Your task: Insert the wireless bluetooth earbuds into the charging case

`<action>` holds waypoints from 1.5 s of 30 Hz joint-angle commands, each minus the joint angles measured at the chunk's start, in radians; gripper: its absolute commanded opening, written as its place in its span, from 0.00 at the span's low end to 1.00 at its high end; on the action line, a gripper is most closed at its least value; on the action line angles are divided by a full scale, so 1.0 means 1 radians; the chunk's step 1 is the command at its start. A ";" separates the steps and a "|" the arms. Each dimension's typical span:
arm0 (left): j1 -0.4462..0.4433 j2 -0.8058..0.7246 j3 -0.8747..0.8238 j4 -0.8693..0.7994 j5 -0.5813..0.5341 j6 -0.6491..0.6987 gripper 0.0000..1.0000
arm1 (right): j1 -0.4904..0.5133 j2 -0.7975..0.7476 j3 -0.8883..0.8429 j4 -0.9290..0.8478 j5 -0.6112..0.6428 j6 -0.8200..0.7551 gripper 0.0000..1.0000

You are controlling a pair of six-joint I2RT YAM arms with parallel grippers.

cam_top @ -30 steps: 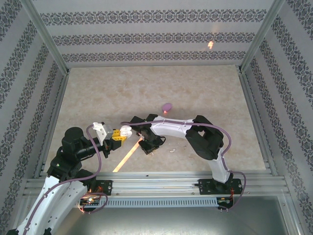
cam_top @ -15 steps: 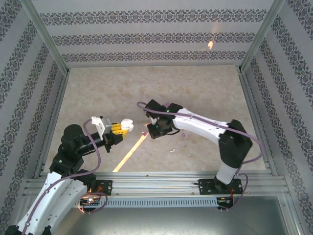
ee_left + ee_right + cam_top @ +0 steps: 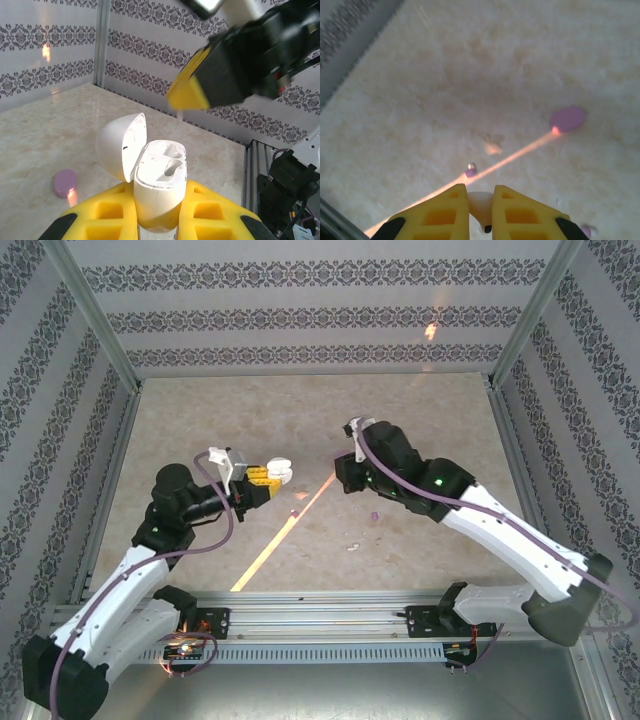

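- The left tool [image 3: 158,212] is clamped on the white charging case [image 3: 159,172] and holds it off the desk [image 3: 40,140]. The lid is swung open and both sockets look empty.
- The right tool [image 3: 480,196] hangs above the case's open mouth, apart from it, pinched narrow on 1 whitish earbud [image 3: 479,209].
- A purple earbud [image 3: 470,171] and a purple case [image 3: 567,119] lie on the desk below the white case, off to its side.
- Step in hand, as I judge it: bringing this earbud to the case.
- The next move calls for lining the earbud up over 1 socket, lowering it gently, then releasing. So tiny a piece could tilt or slip.
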 commanded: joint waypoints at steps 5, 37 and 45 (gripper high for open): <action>-0.064 0.070 0.095 0.100 -0.019 0.048 0.00 | 0.031 -0.067 0.018 0.126 0.013 -0.164 0.11; -0.092 0.148 0.100 0.200 0.020 -0.044 0.00 | 0.087 0.106 0.126 0.266 -0.239 -0.297 0.12; -0.092 0.148 0.099 0.196 0.017 -0.040 0.00 | 0.085 0.120 0.119 0.257 -0.246 -0.289 0.11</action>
